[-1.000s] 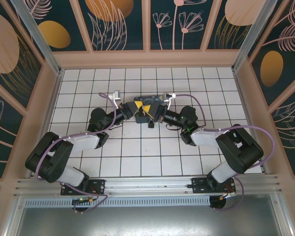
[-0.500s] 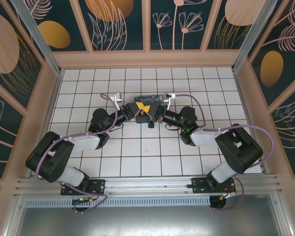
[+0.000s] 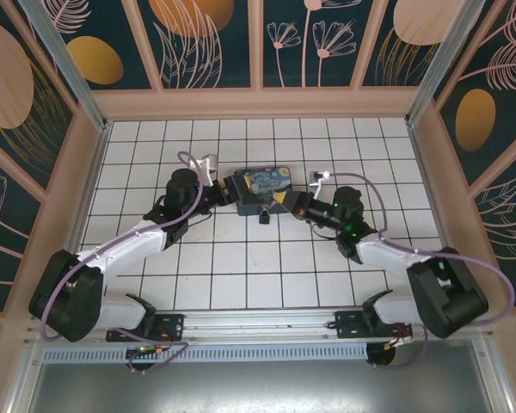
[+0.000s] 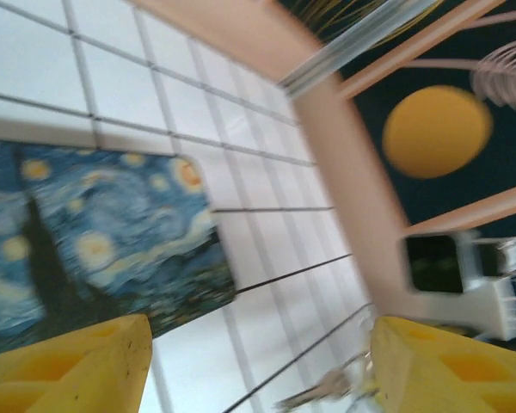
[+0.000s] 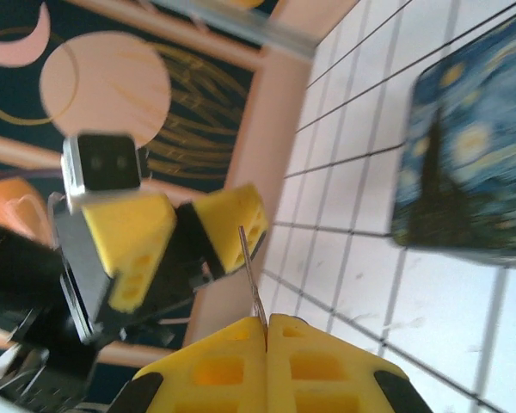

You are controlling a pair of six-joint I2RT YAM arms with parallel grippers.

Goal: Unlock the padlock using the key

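The white tiled table (image 3: 241, 275) carries a blue swirl-painted box (image 3: 262, 182) toward its middle, and both arms reach in so that their tips meet around the box's near edge. That placement makes sense as a two-handed job: one hand to steady the lock, the other to work the key. The left gripper (image 4: 258, 331) has its yellow fingers spread wide with nothing between them. It sits at the box's left near corner and faces across toward the other arm, likely ready to take hold of the lock. The right gripper (image 5: 267, 331) has its fingers pressed fully together. The padlock (image 3: 264, 217) hangs from the front edge of the box. It lies between the two grippers and a little nearer the arm bases, and neither gripper touches it. The key (image 5: 249, 267) is pinched in the right gripper's closed fingers as a thin metal blade standing out past the tips. It points toward the left gripper, near the padlock but apart from it.
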